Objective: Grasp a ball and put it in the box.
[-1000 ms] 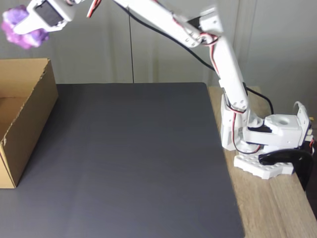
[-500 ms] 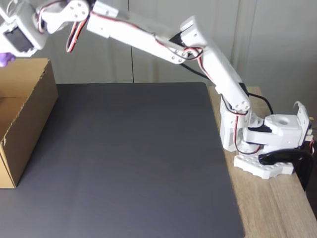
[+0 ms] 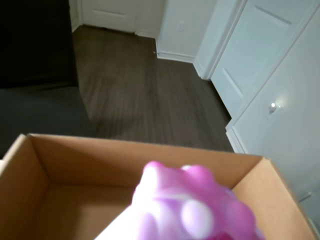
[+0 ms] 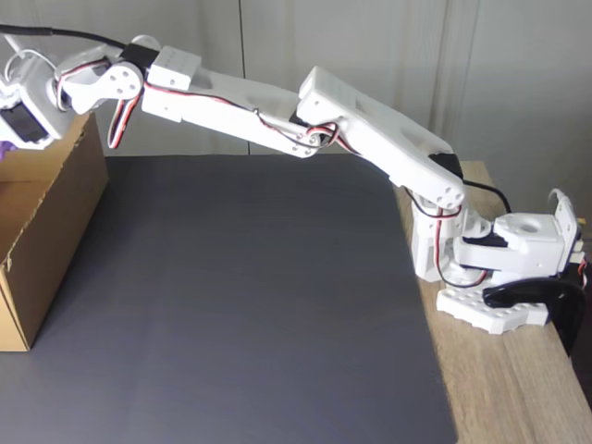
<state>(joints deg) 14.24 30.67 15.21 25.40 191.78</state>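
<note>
Wrist view: the ball [image 3: 192,207], knobbly, marbled purple, pink and white, sits at the bottom edge of the picture, blurred and close to the lens, over the open top of the box [image 3: 125,152]. It is roundish, with no long axis to read. The box's far wall and both side walls show, its brown floor below. Past the far wall lie a dark wood floor [image 3: 150,90] and white doors [image 3: 270,75]. The fingers cannot be made out here.

Fixed view: the white arm [image 4: 370,139] reaches from its base at the table's right edge across to the left, over the dark mat [image 4: 240,305]. The gripper [image 4: 7,116] is at the picture's left edge, above the box [image 4: 46,231], which stands at the mat's left edge. A sliver of purple ball [image 4: 5,148] shows just under it. Open or closed: cannot tell. The mat's middle is bare.
</note>
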